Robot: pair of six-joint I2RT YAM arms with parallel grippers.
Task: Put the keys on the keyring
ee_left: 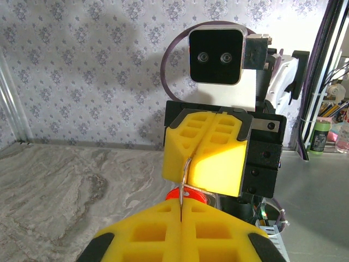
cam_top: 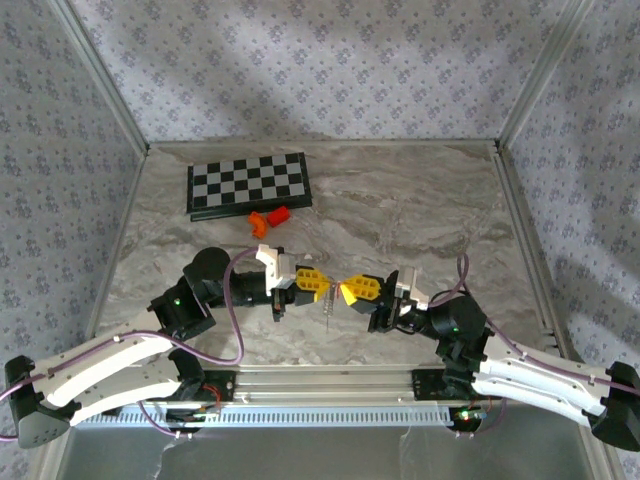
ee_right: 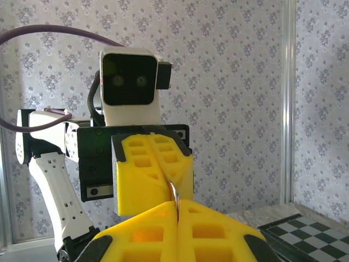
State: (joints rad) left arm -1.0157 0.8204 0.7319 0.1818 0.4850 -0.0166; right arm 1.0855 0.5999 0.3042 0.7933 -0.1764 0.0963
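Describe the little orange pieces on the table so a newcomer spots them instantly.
Start at the marble table, then find the black-and-white chessboard lying at its far left. Right at the board's near edge sit the orange pieces: the only bright orange things lying on the stone.

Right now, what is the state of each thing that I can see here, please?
left gripper: shut on the wire of the keyring.
right gripper: shut on the same wire, facing the left one.
keyring: held in the air between both, red tag below.
chessboard: lying flat on the table, far side.
orange blocks: lying beside the chessboard.
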